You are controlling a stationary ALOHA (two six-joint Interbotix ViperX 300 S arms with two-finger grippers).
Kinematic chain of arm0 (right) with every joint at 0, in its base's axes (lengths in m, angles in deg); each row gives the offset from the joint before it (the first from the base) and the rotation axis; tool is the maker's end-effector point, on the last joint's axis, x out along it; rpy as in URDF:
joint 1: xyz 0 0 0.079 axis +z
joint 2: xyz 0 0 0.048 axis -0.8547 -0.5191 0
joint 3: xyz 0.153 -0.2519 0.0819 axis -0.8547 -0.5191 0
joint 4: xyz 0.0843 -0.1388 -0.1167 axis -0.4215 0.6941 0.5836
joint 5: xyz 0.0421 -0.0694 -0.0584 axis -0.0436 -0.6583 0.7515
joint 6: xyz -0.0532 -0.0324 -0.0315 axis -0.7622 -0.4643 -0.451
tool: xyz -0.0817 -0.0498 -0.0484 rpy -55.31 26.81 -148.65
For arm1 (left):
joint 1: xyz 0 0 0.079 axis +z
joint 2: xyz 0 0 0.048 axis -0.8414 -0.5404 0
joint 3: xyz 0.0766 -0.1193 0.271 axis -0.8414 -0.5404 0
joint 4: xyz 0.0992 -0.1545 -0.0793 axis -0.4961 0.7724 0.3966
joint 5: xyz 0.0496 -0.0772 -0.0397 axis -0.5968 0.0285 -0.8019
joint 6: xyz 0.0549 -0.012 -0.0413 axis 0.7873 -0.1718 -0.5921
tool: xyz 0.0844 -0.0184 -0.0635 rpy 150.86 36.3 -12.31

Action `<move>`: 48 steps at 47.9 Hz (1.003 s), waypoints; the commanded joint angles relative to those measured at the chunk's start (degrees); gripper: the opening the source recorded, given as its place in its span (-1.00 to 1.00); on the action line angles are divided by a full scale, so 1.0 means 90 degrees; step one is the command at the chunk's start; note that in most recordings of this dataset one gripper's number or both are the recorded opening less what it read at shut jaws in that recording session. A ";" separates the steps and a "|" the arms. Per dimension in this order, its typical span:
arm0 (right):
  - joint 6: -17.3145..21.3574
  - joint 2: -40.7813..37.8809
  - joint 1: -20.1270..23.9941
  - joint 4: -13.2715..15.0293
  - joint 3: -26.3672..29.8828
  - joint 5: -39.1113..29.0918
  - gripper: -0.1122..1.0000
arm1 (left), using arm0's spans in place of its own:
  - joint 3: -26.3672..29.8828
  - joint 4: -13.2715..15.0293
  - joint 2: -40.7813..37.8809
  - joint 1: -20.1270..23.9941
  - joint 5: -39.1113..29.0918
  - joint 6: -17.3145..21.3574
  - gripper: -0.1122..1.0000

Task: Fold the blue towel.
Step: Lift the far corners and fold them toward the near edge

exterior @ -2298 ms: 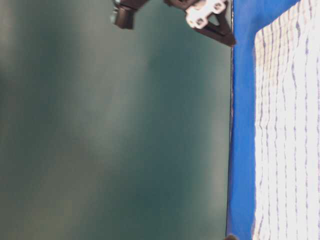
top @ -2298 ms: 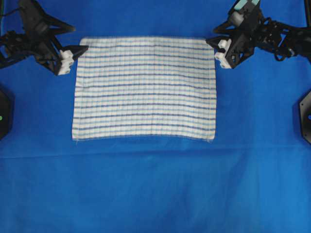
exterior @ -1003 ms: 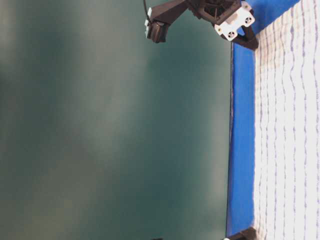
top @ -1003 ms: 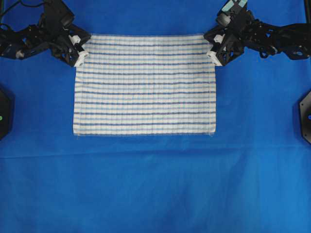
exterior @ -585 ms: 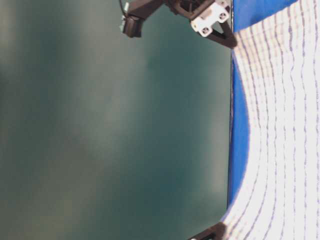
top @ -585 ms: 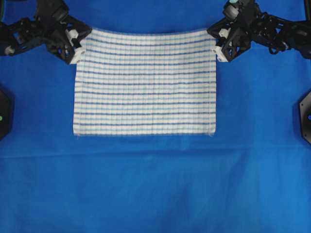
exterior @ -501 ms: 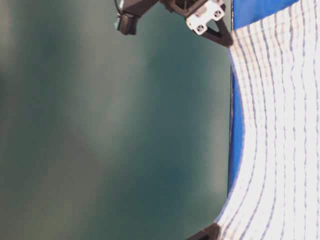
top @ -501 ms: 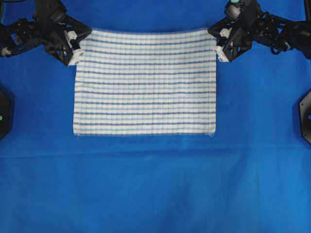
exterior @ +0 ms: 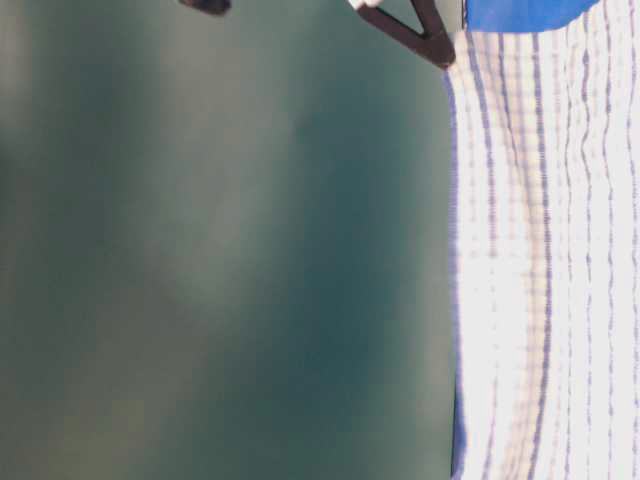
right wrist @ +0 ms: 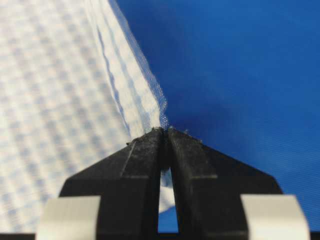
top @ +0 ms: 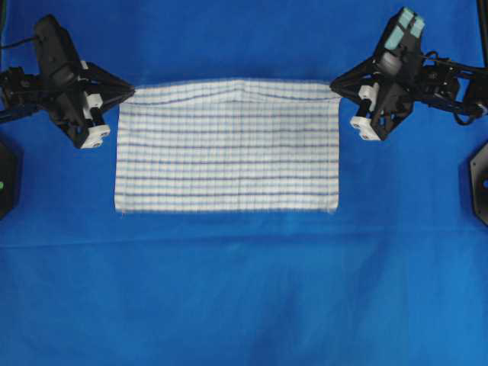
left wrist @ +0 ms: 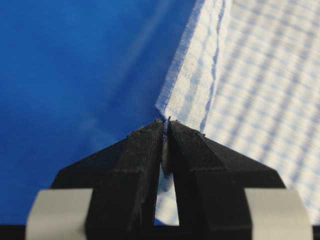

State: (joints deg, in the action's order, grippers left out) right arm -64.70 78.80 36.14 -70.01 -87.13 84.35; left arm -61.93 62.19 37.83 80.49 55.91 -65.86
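The left fingers are squeezing tight on the far left corner of the blue-striped white towel, and the right fingers are squeezing tight on the far right corner. In both wrist views only a thin bit of cloth is poking out past the black tips.

Going from big to small: the bench is lying under a plain blue cover and filling the whole view from above. The towel is lying in the upper middle of it, with its long side running left to right, from one arm to the other. The near edge is lying flat on the bench. The far edge is hanging in the air between the two arms, with a small dip and crease in its middle. In the side view the cloth is rising up off the bench.

So each arm is holding its own corner, and neither one is nearer than the other. The rest of the towel is lying toward the near side of the bench from both pairs of fingers. I think the next move is carrying the far edge that way, over the flat part, to meet the near edge. Both arms should be going together, so the fold is coming out straight.
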 commanded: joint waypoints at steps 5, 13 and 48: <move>0.0039 0.0342 0.0596 -0.0215 -0.0088 -0.0049 -0.68 | -0.0186 0.0000 0.0381 -0.0596 0.0029 -0.0020 -0.74; 0.0234 0.0352 0.1143 -0.0342 -0.0127 -0.0205 -0.68 | -0.0342 0.0029 0.0576 -0.1250 0.0029 -0.0059 -0.74; 0.0762 0.0352 0.2129 -0.0342 -0.0215 -0.0361 -0.68 | -0.0527 0.0029 0.0625 -0.2686 -0.0146 -0.0742 -0.74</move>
State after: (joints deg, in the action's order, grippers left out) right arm -57.93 81.26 54.78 -72.91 -89.42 80.92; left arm -67.02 62.36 43.19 56.85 54.32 -72.37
